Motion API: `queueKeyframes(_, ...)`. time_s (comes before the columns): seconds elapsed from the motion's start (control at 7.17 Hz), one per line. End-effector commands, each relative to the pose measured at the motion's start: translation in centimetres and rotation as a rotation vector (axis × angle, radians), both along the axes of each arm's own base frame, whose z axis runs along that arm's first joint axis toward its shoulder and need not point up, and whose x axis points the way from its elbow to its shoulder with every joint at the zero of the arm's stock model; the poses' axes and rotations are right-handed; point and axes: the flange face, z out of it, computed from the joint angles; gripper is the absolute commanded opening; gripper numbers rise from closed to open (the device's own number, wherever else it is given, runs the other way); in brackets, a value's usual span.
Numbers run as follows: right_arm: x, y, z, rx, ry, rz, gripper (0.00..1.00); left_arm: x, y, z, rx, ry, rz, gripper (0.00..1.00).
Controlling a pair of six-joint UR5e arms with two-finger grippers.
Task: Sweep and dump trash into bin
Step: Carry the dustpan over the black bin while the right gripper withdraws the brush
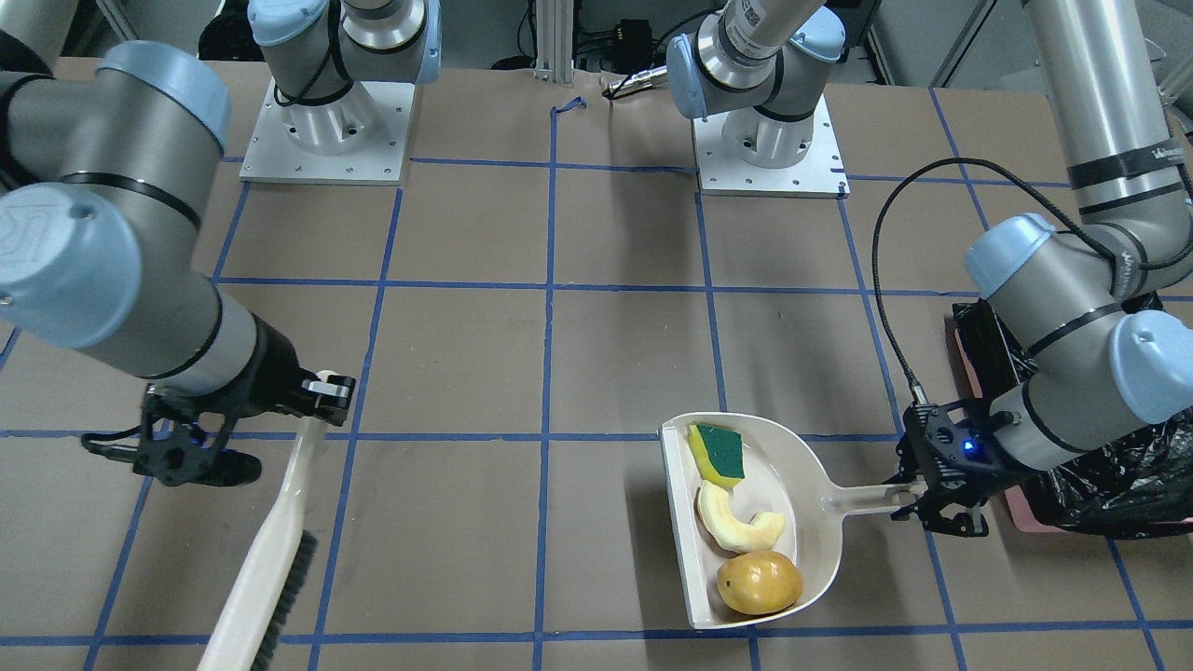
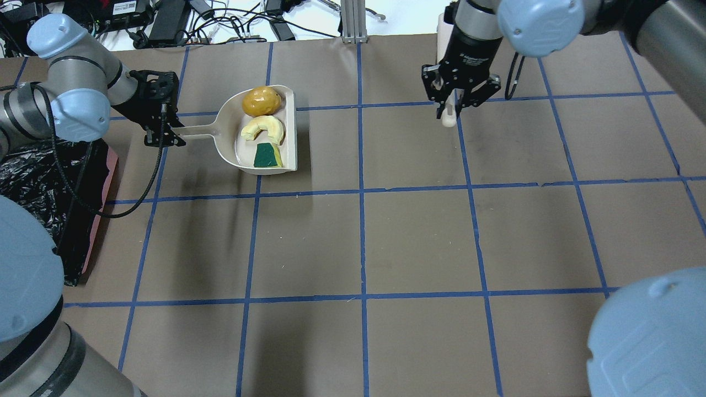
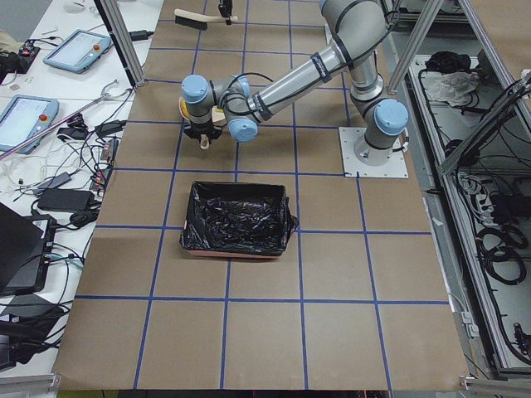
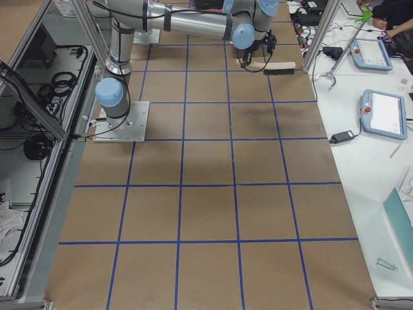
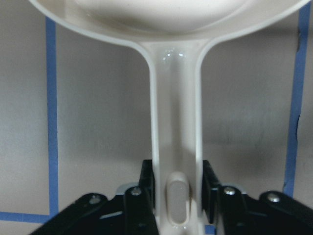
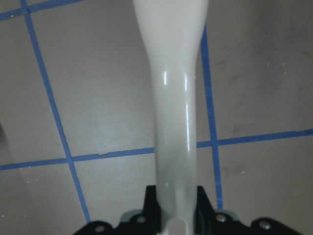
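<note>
Left gripper (image 5: 177, 185) is closest in its wrist view, fingers pinched on the end of the dustpan (image 5: 173, 107) handle, one each side, grip looks square. All the trash is in the dustpan: sponge piece (image 1: 722, 452), fruit slice (image 1: 738, 527) and potato-like lump (image 1: 760, 582) sit in a row, none on the bare surface (image 2: 419, 237). In the overhead view the dustpan sits at 10 o'clock from surface centre, handle pointing to 9 o'clock, mouth facing 3 o'clock. The bin (image 2: 30, 173) is at 8 o'clock from the dustpan, near but apart, behind the left wrist. Can't tell if the dustpan rests on the surface or hangs just clear. Right gripper (image 6: 176, 209) is clamped on the brush (image 1: 266, 568) handle at 1 o'clock, well apart from the dustpan. My read: sweep step is done, dump step is in hand. Next move calls for raising the dustpan with the mouth level or slightly up, swinging toward 8 o'clock until it is over the bin, then rolling the wrist to tip. The lump is round, so it is likely first to roll out if the mouth dips early. Brush arm needs nothing.
</note>
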Motion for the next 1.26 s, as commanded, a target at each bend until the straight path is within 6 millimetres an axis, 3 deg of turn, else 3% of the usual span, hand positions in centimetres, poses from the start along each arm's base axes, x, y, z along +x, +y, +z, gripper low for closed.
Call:
queueKeyframes(0.0,-5.8,-0.4,0.9,-0.016,0.030,-0.005,0.00,1.5,1.5,4.6,0.008,0.091,0.013,0.00)
queueKeyframes(0.14,-8.6,-0.5,1.0,-0.017,0.039,-0.025,0.00,2.1,2.4,7.5,0.027,0.107,0.012,0.00)
queueKeyframes(0.28,-11.7,-0.8,0.7,-0.029,0.037,0.017,0.00,4.1,4.0,10.4,0.031,0.114,0.014,0.00)
queueKeyframes(0.42,-14.3,-0.7,0.8,-0.029,0.050,0.028,0.00,6.7,5.4,12.0,0.023,0.116,0.005,0.00)
queueKeyframes(0.7,-18.2,-0.4,0.9,-0.022,0.077,0.031,0.00,13.7,8.5,13.2,0.009,0.079,0.005,0.00)
queueKeyframes(1.12,-21.9,-0.2,-0.1,-0.027,0.066,0.082,0.00,26.9,14.0,16.2,0.023,-0.109,-0.004,0.00)
